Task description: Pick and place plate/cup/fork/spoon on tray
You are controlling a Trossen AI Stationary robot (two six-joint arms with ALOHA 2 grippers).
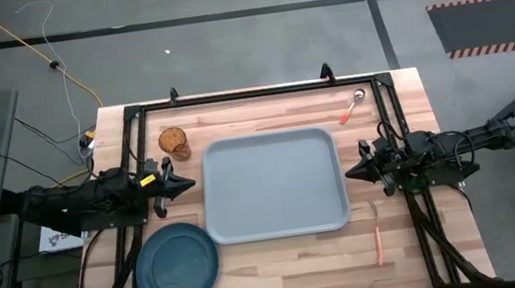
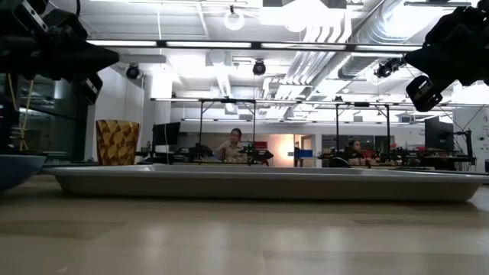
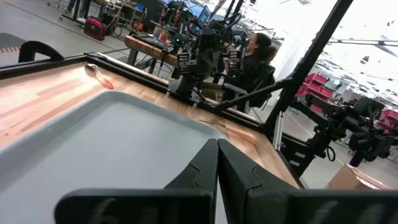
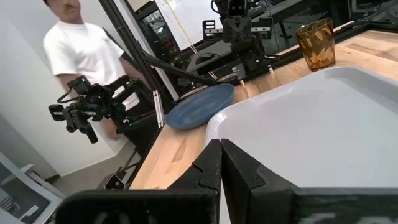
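Your large light grey-blue rectangular tray [image 1: 273,184] lies bare at the middle of the wooden worktop [image 1: 284,261]. The left pincer [image 1: 189,184] hangs just off its left edge, fingers pressed together, holding nothing; the right pincer [image 1: 350,171] mirrors it on the right, likewise closed and empty. The round dark blue-teal plate [image 1: 177,265] sits at the tray's near-left corner, the amber textured tumbler [image 1: 173,142] beyond its far-left corner. The orange-handled spoon [image 1: 351,107] lies far right, the orange-handled fork [image 1: 378,240] near right.
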